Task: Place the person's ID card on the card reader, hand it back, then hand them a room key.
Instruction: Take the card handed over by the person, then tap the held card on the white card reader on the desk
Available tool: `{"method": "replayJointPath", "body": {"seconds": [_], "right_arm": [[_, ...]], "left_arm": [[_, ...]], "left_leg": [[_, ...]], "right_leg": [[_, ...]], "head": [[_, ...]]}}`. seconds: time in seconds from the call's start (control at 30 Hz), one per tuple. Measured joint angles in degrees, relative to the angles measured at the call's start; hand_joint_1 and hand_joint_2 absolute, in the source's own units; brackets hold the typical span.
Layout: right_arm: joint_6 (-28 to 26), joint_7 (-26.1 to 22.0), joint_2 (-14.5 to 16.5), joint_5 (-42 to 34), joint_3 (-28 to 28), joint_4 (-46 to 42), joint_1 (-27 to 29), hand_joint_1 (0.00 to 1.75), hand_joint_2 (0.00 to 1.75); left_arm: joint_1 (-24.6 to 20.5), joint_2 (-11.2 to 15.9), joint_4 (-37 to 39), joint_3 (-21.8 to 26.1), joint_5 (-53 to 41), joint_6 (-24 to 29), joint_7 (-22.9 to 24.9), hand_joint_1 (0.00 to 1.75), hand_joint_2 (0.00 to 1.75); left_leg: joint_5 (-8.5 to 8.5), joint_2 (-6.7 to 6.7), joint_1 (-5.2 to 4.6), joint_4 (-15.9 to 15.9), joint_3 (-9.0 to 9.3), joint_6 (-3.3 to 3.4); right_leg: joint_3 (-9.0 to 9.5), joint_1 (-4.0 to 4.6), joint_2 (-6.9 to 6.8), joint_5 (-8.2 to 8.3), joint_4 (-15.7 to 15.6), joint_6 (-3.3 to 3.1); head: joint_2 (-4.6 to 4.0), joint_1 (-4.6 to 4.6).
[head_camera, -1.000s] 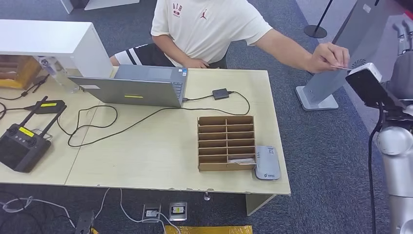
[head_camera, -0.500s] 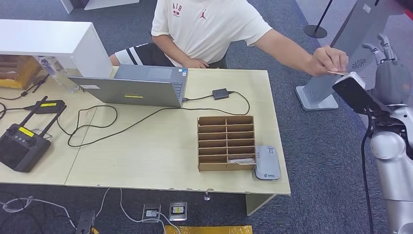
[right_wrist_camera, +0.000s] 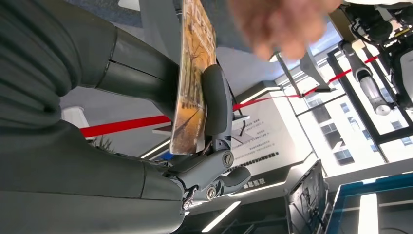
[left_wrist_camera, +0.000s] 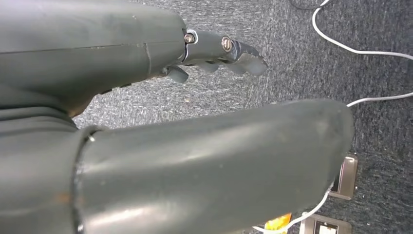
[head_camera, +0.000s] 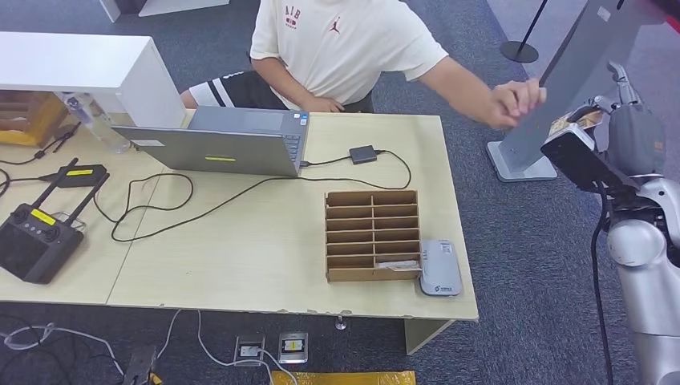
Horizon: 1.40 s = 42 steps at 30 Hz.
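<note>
Here the right robot hand (head_camera: pixel 621 120) is raised off the far right of the surface (head_camera: pixel 265 257), pinching the card (right_wrist_camera: pixel 195 83) between thumb and fingers (right_wrist_camera: pixel 216 105); the card (head_camera: pixel 579 120) stands on edge in that grip. The person's hand (head_camera: pixel 513 100) hovers just beside it, blurred in the right wrist view, apart from the card. The reader (head_camera: pixel 439 269) lies flat at the near right corner of the surface, touching the side of the cardboard rack (head_camera: pixel 373 235). The left robot hand (left_wrist_camera: pixel 214 53) hangs over the carpet (left_wrist_camera: pixel 302 58), fingers loosely apart, holding nothing.
</note>
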Motion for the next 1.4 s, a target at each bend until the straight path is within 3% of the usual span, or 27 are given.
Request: {"method": "replayJointPath", "body": {"seconds": [0.2,0.53,0.73,0.93,1.4], "right_arm": [[0.36,0.14,0.02,-0.03,0.24,-0.48,0.29,1.75,1.75],[7.24,3.79,0.15,-2.88,2.08,-3.89,6.05,1.75,1.75],[6.44,6.53,0.63,-3.50,5.43,-6.08,13.49,1.75,1.75],[1.48,10.36,1.40,-4.60,9.09,-7.04,18.16,1.75,1.75],[0.06,9.95,2.99,-5.65,14.65,-5.32,19.13,1.75,1.75]], "left_arm": [[-0.27,0.16,0.00,-0.18,-0.09,-0.11,0.36,0.00,0.00],[-0.29,0.36,0.00,-0.57,-0.33,-0.83,1.23,0.00,0.00],[-0.60,0.43,0.00,-1.10,-1.76,-1.29,2.58,0.00,0.00],[-1.02,0.50,-0.12,-1.20,-2.84,-1.44,3.08,0.00,0.00],[-1.66,1.03,-0.95,-1.31,-3.98,-2.38,4.91,0.00,0.00]], "left_leg": [[0.00,0.00,0.00,0.00,0.00,0.00],[-0.01,-0.02,0.03,0.00,-0.02,-0.01],[-0.02,-0.03,0.06,-0.01,-0.07,-0.02],[-0.03,-0.03,0.09,-0.01,-0.09,-0.04],[-0.03,0.00,0.09,-0.01,-0.10,-0.04]], "right_leg": [[0.00,0.00,0.00,0.00,0.00,0.00],[0.01,0.03,-0.03,-0.02,-0.02,-0.01],[-0.03,0.06,-0.04,-0.03,-0.03,-0.02],[-0.05,0.09,-0.03,-0.04,-0.02,-0.04],[-0.08,0.09,0.03,-0.04,-0.02,-0.04]], "head": [[0.00,0.00],[0.00,0.01],[0.00,0.00],[0.00,-0.02],[0.00,0.00]]}}
